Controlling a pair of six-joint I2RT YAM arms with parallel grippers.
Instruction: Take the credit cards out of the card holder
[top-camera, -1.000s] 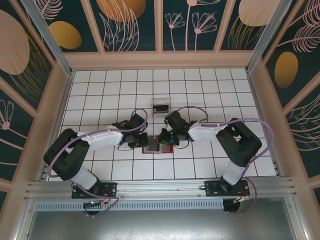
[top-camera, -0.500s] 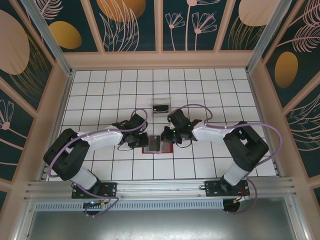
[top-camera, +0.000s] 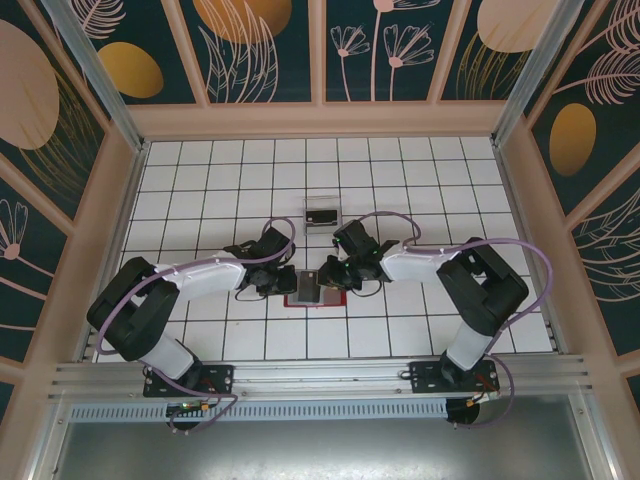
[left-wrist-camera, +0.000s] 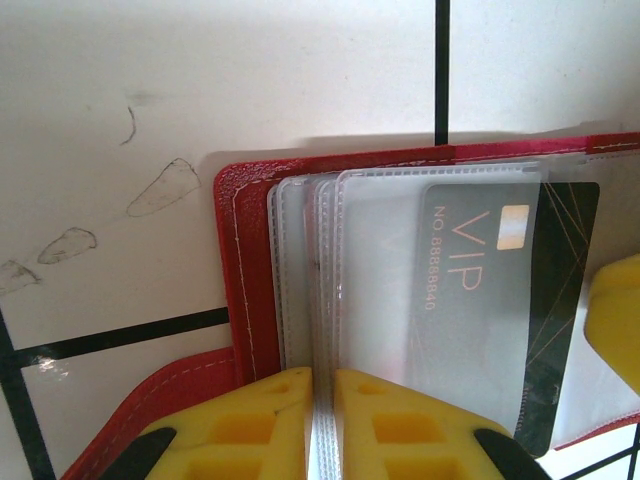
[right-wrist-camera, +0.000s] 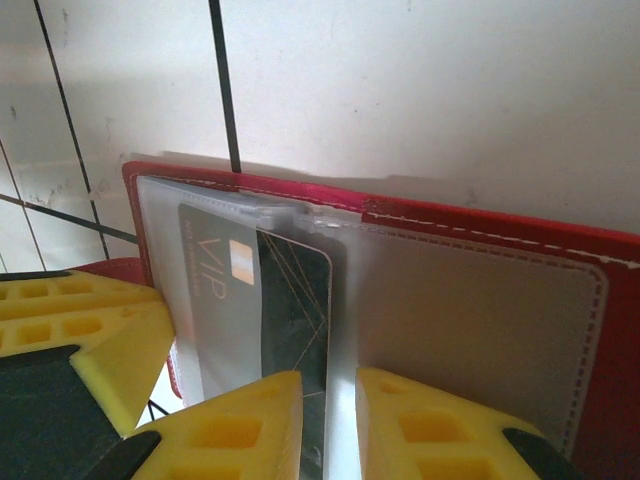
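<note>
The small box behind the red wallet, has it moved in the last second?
No. The small box lies on the same tile lines as before, just beyond the card holder, shifted neither sideways nor nearer.

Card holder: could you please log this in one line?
left claw shut on clear sleeves | right claw open astride VIP card

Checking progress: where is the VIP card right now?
Left wrist view, right of centre: the VIP card lies inside a clear sleeve of the open red card holder, beside the left gripper.
</note>
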